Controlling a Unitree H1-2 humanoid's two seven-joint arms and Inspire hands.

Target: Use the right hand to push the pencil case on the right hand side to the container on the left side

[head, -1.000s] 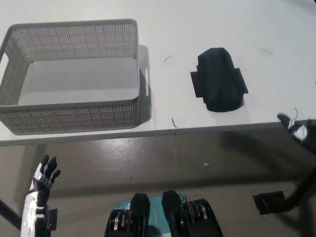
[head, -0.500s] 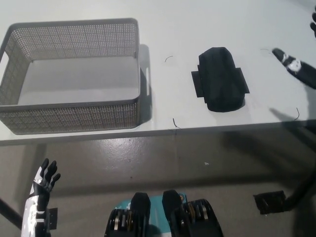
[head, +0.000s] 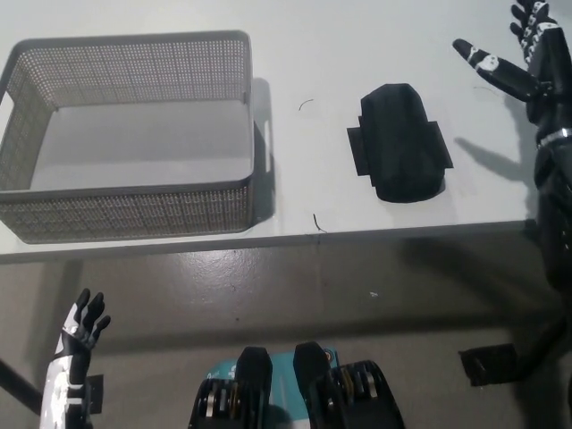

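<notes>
Hovering at two o'clock with fingers spread wide and holding nothing, the right hand sits right of the black pencil case, placed to sweep it toward the mesh basket at nine o'clock. The left hand rests open at seven o'clock.

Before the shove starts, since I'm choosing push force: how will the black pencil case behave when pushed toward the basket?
The pencil case looks soft, so it may dent under the right hand. It lies flat and should slide, not roll. Its side flaps could make it twist before reaching the basket.
</notes>
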